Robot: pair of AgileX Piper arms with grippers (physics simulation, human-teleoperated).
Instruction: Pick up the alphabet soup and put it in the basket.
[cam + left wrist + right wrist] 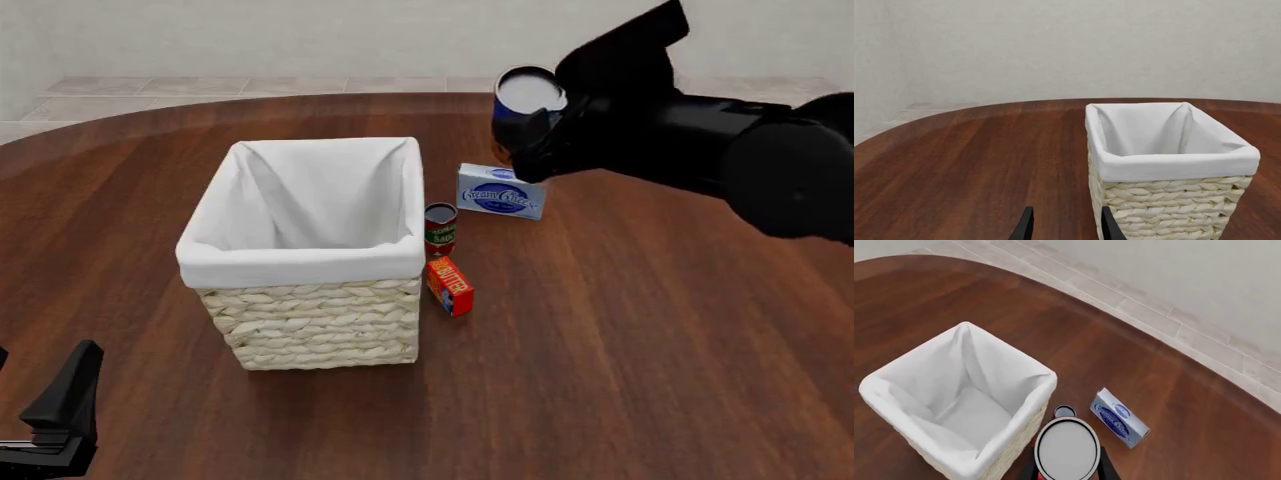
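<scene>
The alphabet soup (527, 98), a blue-labelled can with a pale lid, is held in the air by my right gripper (534, 135), which is shut on it, to the right of and beyond the basket. In the right wrist view the can's lid (1067, 449) sits between the fingers, just past the basket's near corner. The basket (314, 320) is woven cream wicker with a white liner and stands empty at centre left; it also shows in the right wrist view (1011, 351) and the left wrist view (1167, 210). My left gripper (54, 415) is open and empty at the front left, its fingers (1026, 227) low, near the basket's side.
A blue-and-white box (501, 190) lies right of the basket, also in the right wrist view (1121, 417). A small red-and-green can (441, 228) stands against the basket's right side, with a red box (450, 285) in front of it. The wooden table's far edge curves behind.
</scene>
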